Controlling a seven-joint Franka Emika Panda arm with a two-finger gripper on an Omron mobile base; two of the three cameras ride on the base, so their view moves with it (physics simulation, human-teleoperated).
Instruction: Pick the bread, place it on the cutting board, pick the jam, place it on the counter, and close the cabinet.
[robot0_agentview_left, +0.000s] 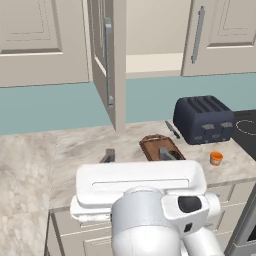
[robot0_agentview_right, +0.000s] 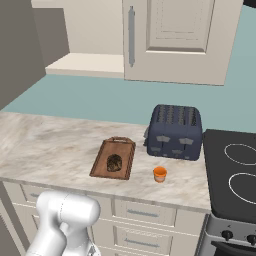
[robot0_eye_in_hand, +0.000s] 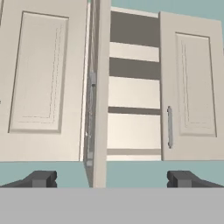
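two dark fingers (robot0_eye_in_hand: 112, 178) stand wide apart at the bottom of the hand view, with nothing between them. they face the cabinet (robot0_eye_in_hand: 131, 87), whose left door (robot0_eye_in_hand: 97, 94) swings out edge-on toward the camera while the right door (robot0_eye_in_hand: 192, 87) lies shut, its grey bar handle (robot0_eye_in_hand: 169, 127) upright near its inner edge. cream shelves (robot0_eye_in_hand: 133, 52) show in the gap between the two doors.

in the left base view the open door (robot0_agentview_left: 107, 60) juts out over the bench (robot0_agentview_left: 85, 145), and the cream shelf (robot0_agentview_left: 152, 64) is bare behind it. two finger tips poke up above the white arm.

on the bench the board (robot0_agentview_right: 114, 158) lies lengthwise away from the robot, its handle at the far end. the bread (robot0_agentview_right: 114, 162) sits on the board, nearer its front half. the jam (robot0_agentview_right: 160, 174) stands upright on the bench, just right of the board and apart from it, in front of a dark blue toaster (robot0_agentview_right: 175, 131). a black stovetop (robot0_agentview_right: 232, 172) lies right of the toaster. in the left base view a small knife (robot0_agentview_left: 172, 129) lies on the bench between the board (robot0_agentview_left: 161, 148) and the toaster (robot0_agentview_left: 204, 119), and the jam (robot0_agentview_left: 216, 158) stands close to the bench's front edge.
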